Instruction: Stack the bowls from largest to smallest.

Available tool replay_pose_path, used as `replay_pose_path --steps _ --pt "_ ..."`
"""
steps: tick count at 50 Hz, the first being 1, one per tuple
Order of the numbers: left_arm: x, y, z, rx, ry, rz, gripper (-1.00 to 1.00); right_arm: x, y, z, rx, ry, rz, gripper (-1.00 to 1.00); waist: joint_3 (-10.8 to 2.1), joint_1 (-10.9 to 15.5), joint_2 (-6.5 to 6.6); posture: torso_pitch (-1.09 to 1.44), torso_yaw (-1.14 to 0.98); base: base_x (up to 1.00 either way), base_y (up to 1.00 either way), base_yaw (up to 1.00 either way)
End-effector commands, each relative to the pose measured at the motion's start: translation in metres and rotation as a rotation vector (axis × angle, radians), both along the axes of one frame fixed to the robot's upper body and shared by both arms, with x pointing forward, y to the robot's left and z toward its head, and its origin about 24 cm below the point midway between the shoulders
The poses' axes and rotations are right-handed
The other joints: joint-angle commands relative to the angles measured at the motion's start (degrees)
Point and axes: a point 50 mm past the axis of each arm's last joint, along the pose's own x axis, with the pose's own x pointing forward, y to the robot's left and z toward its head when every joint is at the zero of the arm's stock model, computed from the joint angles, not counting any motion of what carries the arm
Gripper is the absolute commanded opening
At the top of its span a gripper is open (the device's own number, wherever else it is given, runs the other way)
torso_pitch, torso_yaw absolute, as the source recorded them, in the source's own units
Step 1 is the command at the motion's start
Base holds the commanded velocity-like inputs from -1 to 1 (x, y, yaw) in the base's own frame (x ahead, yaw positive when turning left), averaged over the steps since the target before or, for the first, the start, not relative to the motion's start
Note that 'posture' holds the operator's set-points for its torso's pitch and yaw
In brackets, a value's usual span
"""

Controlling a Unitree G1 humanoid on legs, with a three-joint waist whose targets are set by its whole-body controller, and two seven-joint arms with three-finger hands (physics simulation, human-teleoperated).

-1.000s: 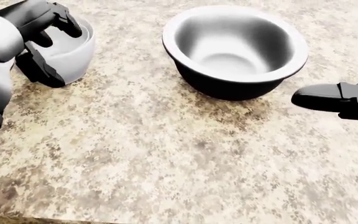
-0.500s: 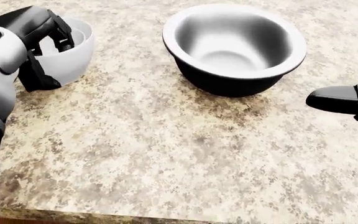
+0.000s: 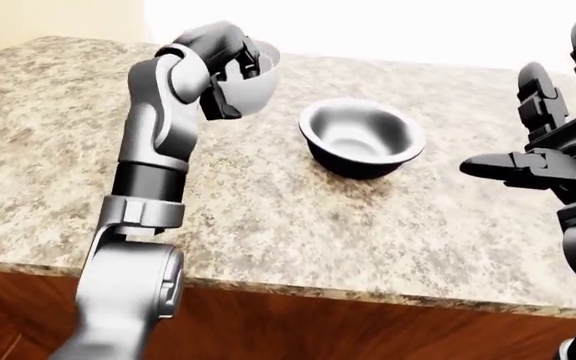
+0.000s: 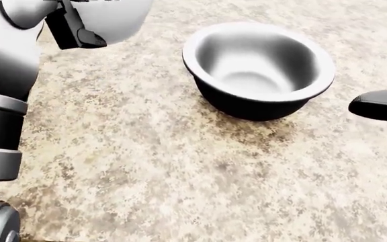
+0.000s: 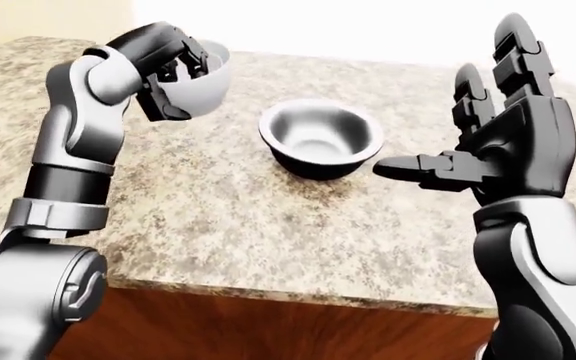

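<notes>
A robot's left hand grips a white bowl by its rim, holding it in the air above a speckled stone worktop. A dark bowl (metallic grey inside) sits upright on the worktop, to the right. The right hand is raised, fingers spread wide, holding nothing.

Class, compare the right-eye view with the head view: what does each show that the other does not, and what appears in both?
Only the right-eye view shows the whole right robot hand with fingers spread open, the counter's wooden front, and the left robot hand gripping the white bowl's rim. Only the head view looks down into the dark bowl from close up, showing its inside bottom larger. Both share the white bowl lifted off the granite counter, and the dark bowl.
</notes>
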Motion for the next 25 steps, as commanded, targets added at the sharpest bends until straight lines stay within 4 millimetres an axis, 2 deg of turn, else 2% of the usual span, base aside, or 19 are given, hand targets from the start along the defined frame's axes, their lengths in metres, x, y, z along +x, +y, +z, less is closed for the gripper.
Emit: replay_pose_path --steps 1,5,10,14,25 --pt "-0.01 -0.009 0.035 -0.007 -0.14 -0.023 -1.0 -0.005 -0.001 0.01 -0.013 -0.069 -0.008 1.0 -1.96 0.02 0.04 -0.17 0.0 0.0 0.0 0.0" --pt "-0.011 -0.027 0.039 -0.009 -0.153 -0.051 -1.0 -0.007 -0.001 0.01 -0.012 -0.068 -0.009 1.0 -3.34 0.03 -0.1 -0.21 0.0 0.0 0.0 0.0" --pt "-0.013 -0.051 0.04 -0.005 -0.164 -0.092 -1.0 -0.007 -0.002 0.007 -0.009 -0.064 -0.01 1.0 -4.43 0.07 -0.35 -0.21 0.0 0.0 0.0 0.0" --pt "-0.015 -0.073 0.039 -0.009 -0.177 -0.119 -1.0 -0.009 -0.005 0.006 -0.008 -0.063 -0.015 1.0 -4.88 0.09 -0.65 -0.21 0.0 0.0 0.0 0.0" --pt "-0.015 -0.12 0.023 0.024 -0.178 -0.187 -1.0 -0.012 -0.013 -0.001 0.003 -0.058 -0.026 1.0 -5.25 0.1 -1.38 -0.21 0.0 0.0 0.0 0.0"
